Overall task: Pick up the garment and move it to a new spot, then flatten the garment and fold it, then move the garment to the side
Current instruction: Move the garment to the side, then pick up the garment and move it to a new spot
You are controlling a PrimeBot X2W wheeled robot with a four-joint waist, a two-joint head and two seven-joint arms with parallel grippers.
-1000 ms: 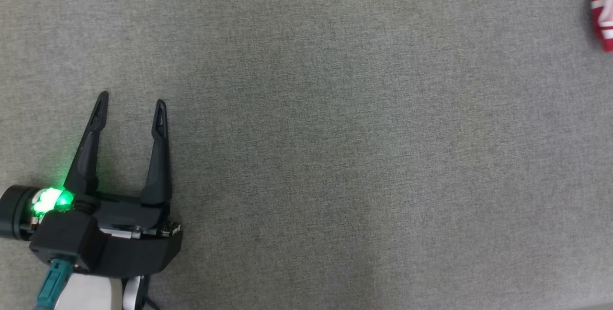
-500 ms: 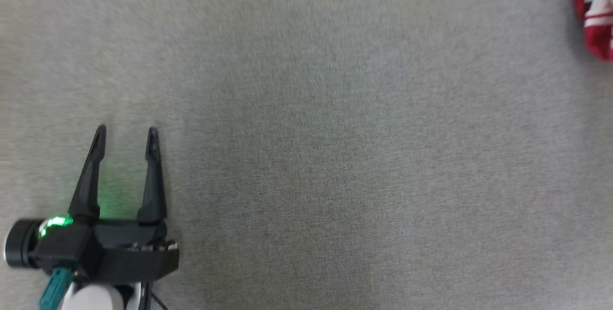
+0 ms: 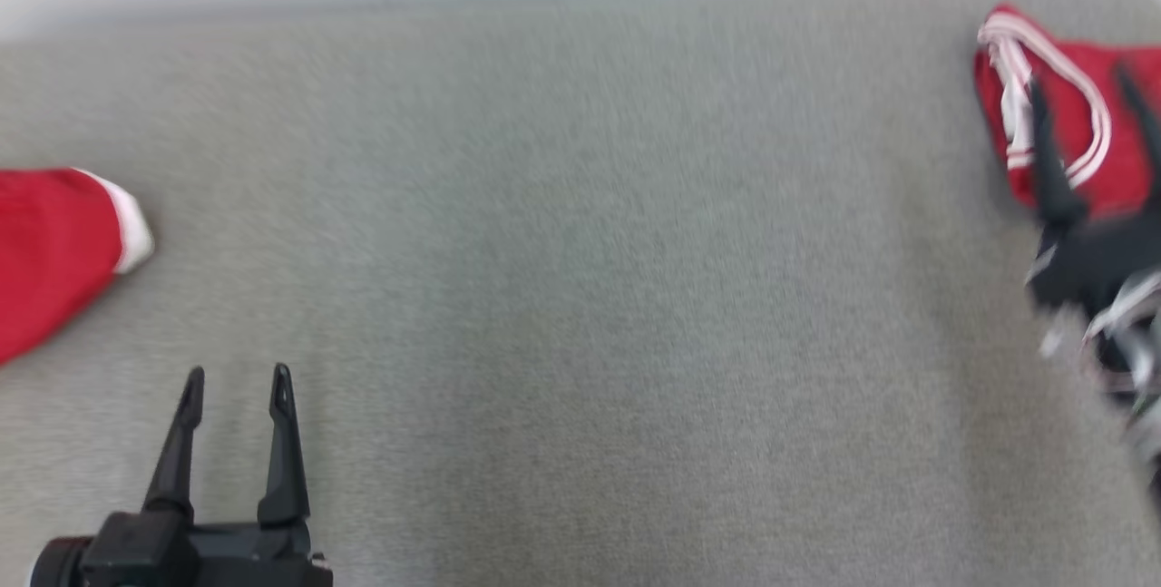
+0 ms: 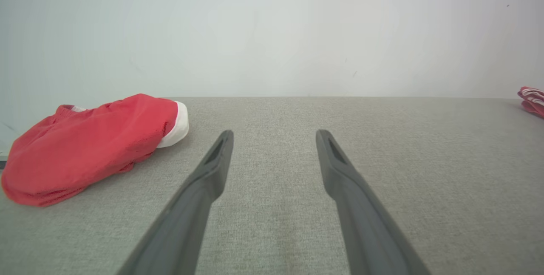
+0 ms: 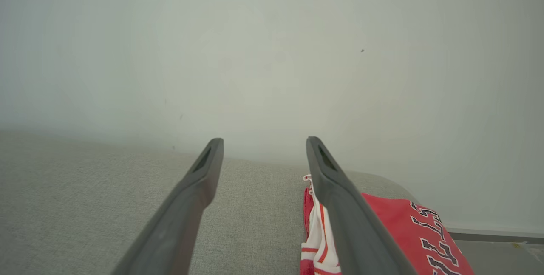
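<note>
Cloth (image 3: 590,297), grey and finely woven, covers the whole work surface and runs back to a pale wall (image 4: 272,32). The red jersey (image 3: 1075,129), with white stripes and dark lettering, lies folded at the far right corner of the surface, close to the wall. The right gripper (image 3: 1081,83) hangs over it (blurred in the head view). Its two fingers are spread wide with nothing between them, and in the right wrist view the jersey shows beside and under one finger. The left gripper (image 3: 237,378) sits at the lower left over bare cloth, its fingers likewise apart and empty. A second red garment (image 3: 50,242) with a white cuff lies crumpled at the left edge, well apart from the jersey.
</note>
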